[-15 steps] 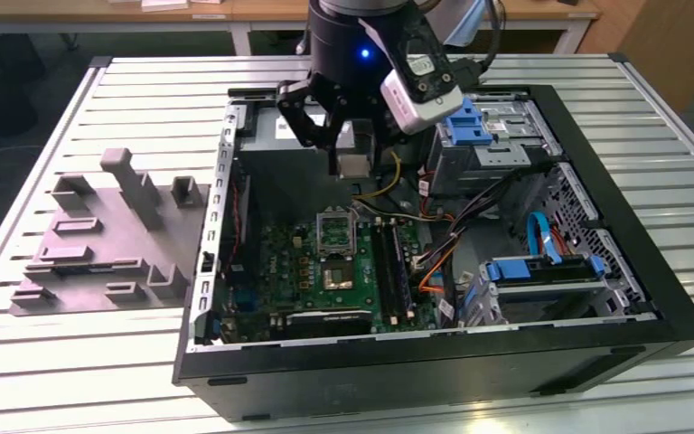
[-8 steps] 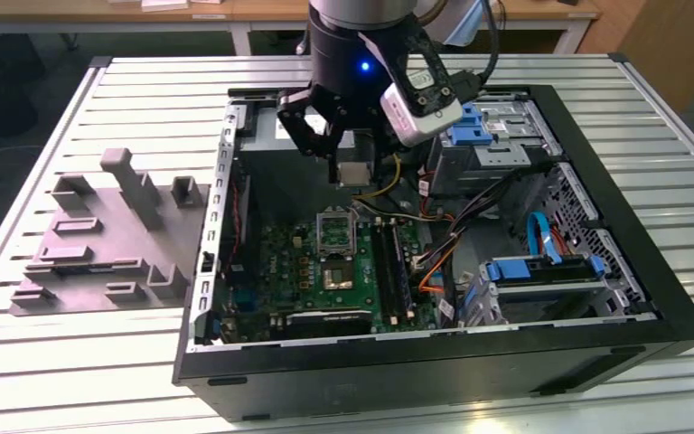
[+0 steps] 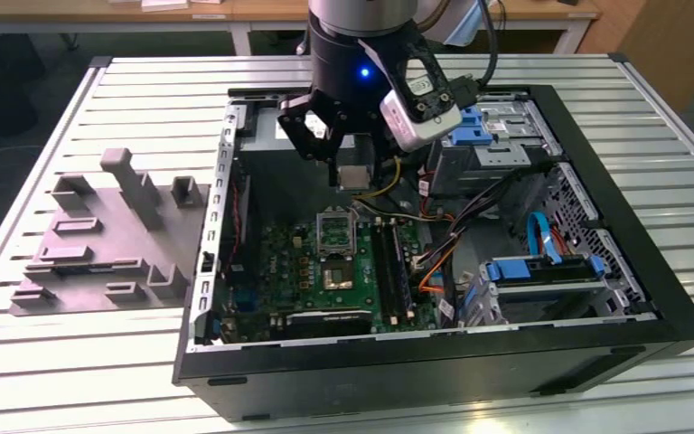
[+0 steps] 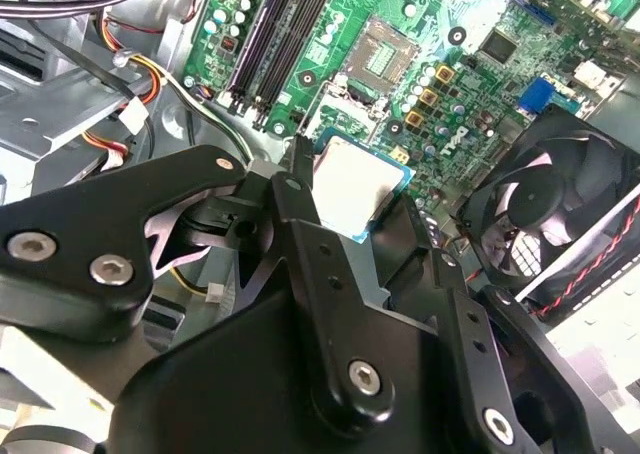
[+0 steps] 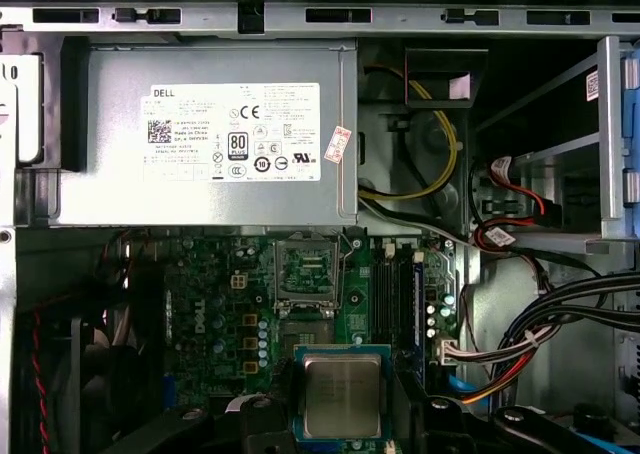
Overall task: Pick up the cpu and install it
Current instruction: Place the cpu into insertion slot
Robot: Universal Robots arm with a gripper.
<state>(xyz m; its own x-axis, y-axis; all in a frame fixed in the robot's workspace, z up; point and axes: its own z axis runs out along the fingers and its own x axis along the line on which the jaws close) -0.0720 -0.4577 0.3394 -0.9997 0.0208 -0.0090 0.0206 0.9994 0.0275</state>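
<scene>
In the exterior view my gripper (image 3: 353, 181) hangs inside the open computer case, shut on the cpu (image 3: 353, 174), a small pale silvery square. The chip hovers above the motherboard, a little beyond the dark metal-framed socket (image 3: 335, 233). In the second wrist view the cpu (image 4: 355, 184) sits level between the black fingers (image 4: 300, 189) of the gripper (image 4: 355, 202). The first wrist view has the cpu (image 5: 342, 394) with its blue-green edge in the gripper (image 5: 342, 419), and the open socket (image 5: 305, 274) lies on the green board beyond it.
A grey power supply (image 5: 200, 134) fills the case's back corner. Cable bundles (image 3: 444, 235) and blue drive cages (image 3: 540, 271) crowd the exterior view's right. A black fan (image 4: 545, 214) sits beside the board. A grey tray (image 3: 94, 244) with upright blocks lies outside the case.
</scene>
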